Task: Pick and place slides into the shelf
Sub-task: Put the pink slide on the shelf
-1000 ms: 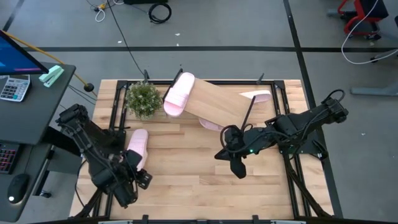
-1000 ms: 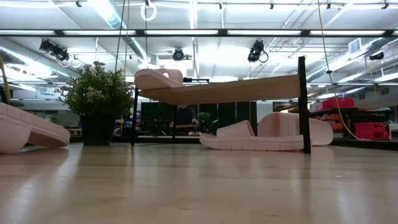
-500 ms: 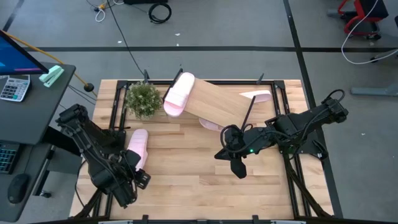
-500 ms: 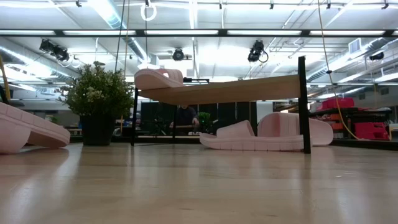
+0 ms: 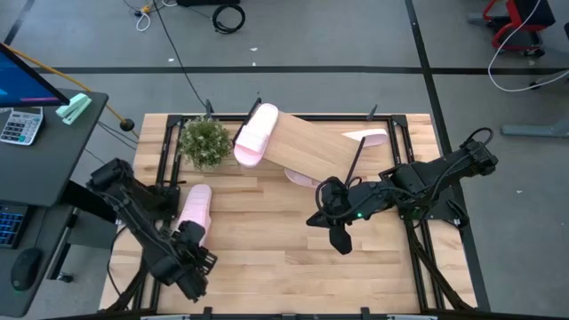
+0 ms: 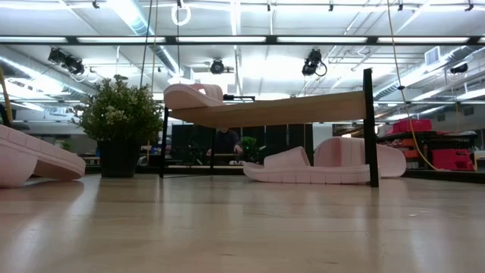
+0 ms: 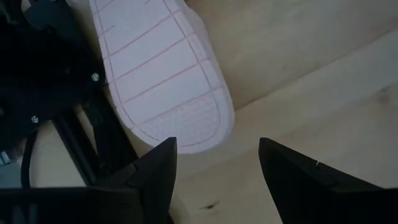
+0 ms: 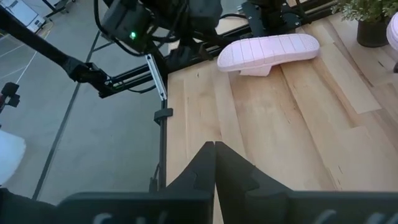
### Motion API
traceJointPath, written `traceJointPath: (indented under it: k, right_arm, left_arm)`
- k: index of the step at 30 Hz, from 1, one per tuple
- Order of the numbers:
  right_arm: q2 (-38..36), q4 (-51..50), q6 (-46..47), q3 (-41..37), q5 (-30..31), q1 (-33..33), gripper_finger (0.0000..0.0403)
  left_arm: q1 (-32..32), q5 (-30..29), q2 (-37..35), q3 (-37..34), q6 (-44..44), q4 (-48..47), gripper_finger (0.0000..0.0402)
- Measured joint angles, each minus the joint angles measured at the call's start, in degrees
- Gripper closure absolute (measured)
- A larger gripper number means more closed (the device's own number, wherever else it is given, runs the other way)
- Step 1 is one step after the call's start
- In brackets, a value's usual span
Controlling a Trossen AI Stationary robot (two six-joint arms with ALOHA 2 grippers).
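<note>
Four light pink slides show. One slide (image 5: 194,206) lies sole up near the table's left edge, resting on its strap (image 8: 255,70); its ribbed sole (image 7: 165,68) shows in the upper left of the left wrist view. My left gripper (image 5: 190,238) is open just short of that slide's near end (image 7: 186,134), touching nothing. One slide (image 5: 256,133) sits on the left end of the slanted shelf (image 5: 311,147). Two slides (image 6: 284,163) (image 6: 356,155) lie on the table under and behind the shelf. My right gripper (image 5: 340,238) is shut, hovering right of the table's middle.
A small potted plant (image 5: 205,140) stands at the far left, beside the shelf's left end. Black frame rails (image 5: 418,249) run along the table's sides. A desk with a calculator (image 5: 20,124) stands off the table's left. Bare wood (image 5: 267,258) lies between the grippers.
My left arm has drawn back toward the table's near edge, away from the sole-up slide. The slides and my right arm have stayed where they were.
</note>
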Motion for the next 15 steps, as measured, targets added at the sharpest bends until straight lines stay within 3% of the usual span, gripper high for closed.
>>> traceJointPath:
  k: [10,15]
  right_arm:
    - [0.00,0.00,-0.15,0.00,1.75,0.00,0.0389]
    - [0.00,0.00,-0.13,0.00,1.73,0.00,0.0389]
  left_arm:
    - [3.04,-0.54,1.20,0.00,11.07,5.22,0.0169]
    - [4.48,-0.60,1.20,0.00,16.49,4.19,0.0149]
